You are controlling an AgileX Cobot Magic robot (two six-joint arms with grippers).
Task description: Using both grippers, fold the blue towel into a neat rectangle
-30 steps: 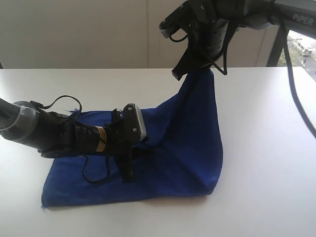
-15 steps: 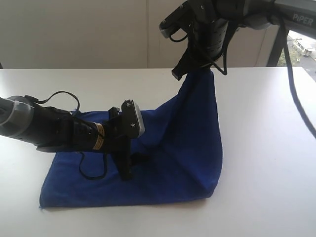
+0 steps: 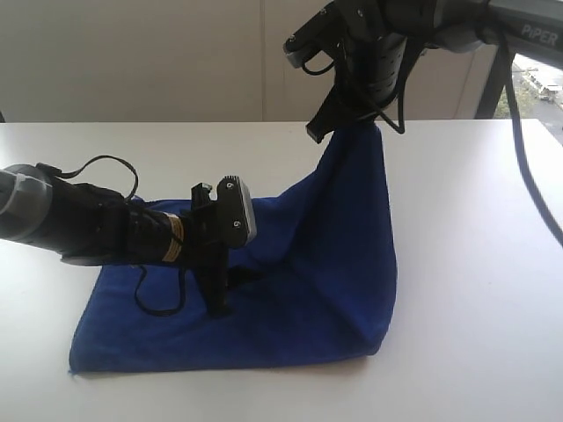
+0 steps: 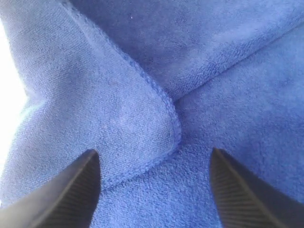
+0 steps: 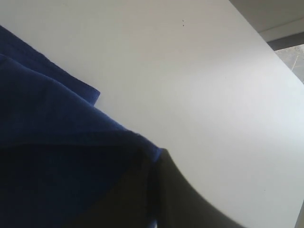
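Both right fingers (image 5: 180, 204), half hidden, pinch the blue towel (image 3: 339, 264); left fingers (image 4: 71, 192) spread.

One word can be read: "PiPER", printed in light letters on the dark grey link of the right arm (image 3: 526, 16), at the upper right corner of the exterior view. The letters are set in capitals except for the small "i", and they slant down to the right along the link's side, close to the picture's edge. No other writing, number, label or sign can be made out in the exterior view or in either wrist view.
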